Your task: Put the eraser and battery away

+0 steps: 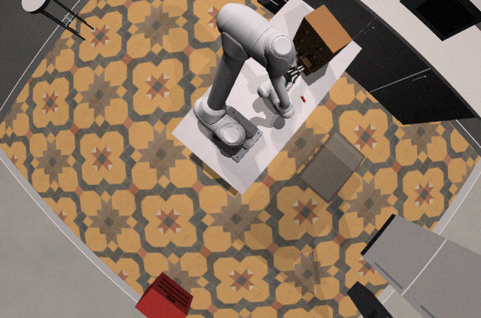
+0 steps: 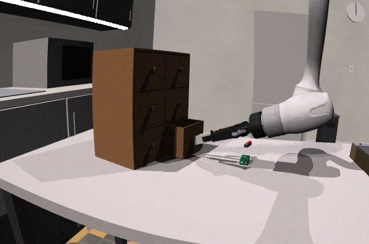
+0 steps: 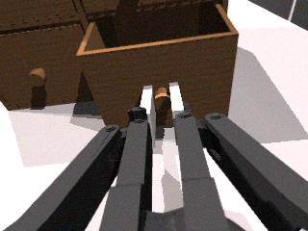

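Observation:
The wooden chest [image 1: 327, 28] [image 2: 113, 101] stands upright with three rows of two drawers. Its bottom right drawer [image 1: 306, 61] [image 2: 179, 142] [image 3: 207, 72] is pulled well out and looks level; its floor is hidden. The other drawers look pushed in. My gripper [image 1: 301, 68] [image 2: 196, 139] [image 3: 162, 97] is at that drawer's front, its pale fingertips closed around the small round knob [image 3: 162, 91]. A small green block [image 1: 286, 83] [image 2: 244, 160] with pale round spots lies on the table; I cannot tell whether it is the nine-volt battery. I cannot make out the eraser.
A small red and black cylinder [image 1: 303, 99] [image 2: 248, 143] lies on the table [image 1: 248, 174] [image 2: 149, 205], farther from the chest than the open drawer. The arm's base plate [image 1: 254, 134] is at the table's other end. The kitchen counter stands behind the chest.

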Motion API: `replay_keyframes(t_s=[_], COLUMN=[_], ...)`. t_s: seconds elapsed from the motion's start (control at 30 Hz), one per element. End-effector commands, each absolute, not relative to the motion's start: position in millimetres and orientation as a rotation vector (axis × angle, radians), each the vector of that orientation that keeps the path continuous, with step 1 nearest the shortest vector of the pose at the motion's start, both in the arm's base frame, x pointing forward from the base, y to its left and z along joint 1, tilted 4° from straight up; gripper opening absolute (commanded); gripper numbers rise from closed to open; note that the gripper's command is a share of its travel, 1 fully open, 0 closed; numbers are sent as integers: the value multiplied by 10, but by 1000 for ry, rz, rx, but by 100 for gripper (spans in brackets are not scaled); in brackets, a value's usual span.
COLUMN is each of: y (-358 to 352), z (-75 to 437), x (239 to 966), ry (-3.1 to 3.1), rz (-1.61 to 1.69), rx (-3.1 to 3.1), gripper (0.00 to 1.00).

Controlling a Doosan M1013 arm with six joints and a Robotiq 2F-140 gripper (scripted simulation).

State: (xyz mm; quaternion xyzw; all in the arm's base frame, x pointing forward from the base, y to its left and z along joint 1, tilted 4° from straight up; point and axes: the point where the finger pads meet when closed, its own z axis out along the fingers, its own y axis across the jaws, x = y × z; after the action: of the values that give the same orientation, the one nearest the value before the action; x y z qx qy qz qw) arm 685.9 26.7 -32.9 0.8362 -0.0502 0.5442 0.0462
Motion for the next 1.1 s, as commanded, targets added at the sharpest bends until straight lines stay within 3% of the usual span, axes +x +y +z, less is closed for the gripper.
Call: replay_keyframes(t_s=[0.0, 0.23, 0.53, 1.07], y=[267, 267, 267, 300], z=[-327, -327, -327, -311], x=[6859, 6859, 6859, 6613], ry=[-153, -153, -153, -153], rz=[1661, 1661, 1661, 1661], rx=[2552, 2552, 2552, 2552], gripper=[8, 8, 20, 20])
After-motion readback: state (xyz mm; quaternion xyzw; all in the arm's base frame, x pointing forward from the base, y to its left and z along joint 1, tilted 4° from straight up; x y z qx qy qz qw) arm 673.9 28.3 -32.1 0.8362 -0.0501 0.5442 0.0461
